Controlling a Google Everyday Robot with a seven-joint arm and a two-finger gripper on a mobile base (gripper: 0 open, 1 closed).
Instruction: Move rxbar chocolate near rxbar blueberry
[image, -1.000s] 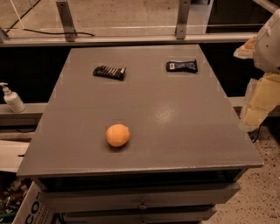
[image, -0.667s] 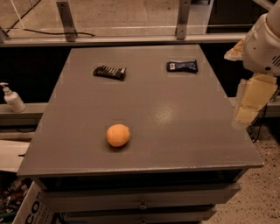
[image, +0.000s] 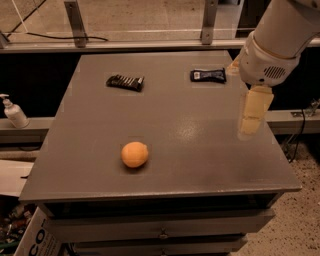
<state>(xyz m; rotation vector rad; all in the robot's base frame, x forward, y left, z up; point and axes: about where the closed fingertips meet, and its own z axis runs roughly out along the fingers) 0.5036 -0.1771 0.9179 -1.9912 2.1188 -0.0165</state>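
Grey table (image: 200, 150): plain flat top, everything sits loose on it, nothing stacked.
Chocolate bar (image: 125, 82): dark striped wrapper, lying flat toward the back left, nothing touching it.
Blueberry bar (image: 208, 75): navy wrapper with a white patch, back right, well apart from the chocolate one.
Gripper (image: 252, 112): hangs over the right side of the table, in front of the blueberry bar and far from the chocolate bar. It's open.
Orange (image: 134, 154): front middle, out of the way of a back-row move.
Step in hand: reaching for the back-right bar, I'd say.
How to do it well: come straight down on the back-right bar and grab across its short width. It's thin and flat, so it'll likely skid if nudged sideways.
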